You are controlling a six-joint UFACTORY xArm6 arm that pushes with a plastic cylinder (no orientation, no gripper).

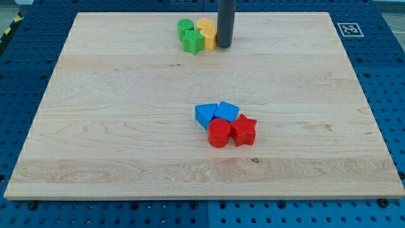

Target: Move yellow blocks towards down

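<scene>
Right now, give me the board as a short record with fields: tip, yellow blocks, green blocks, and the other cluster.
tip: my tip at the view's top, against the right side of the yellow blocks
yellow blocks: two, shapes unclear, touching the green ones
green blocks: round one, star, left of yellow
other cluster: two blue blocks, red cylinder, red star, centre-bottom

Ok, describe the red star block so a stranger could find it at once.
On the wooden board, find the four-block cluster just below centre, far from my tip at the view's top. The red star block is its rightmost piece, pointed, unlike the round red cylinder touching its left.
</scene>
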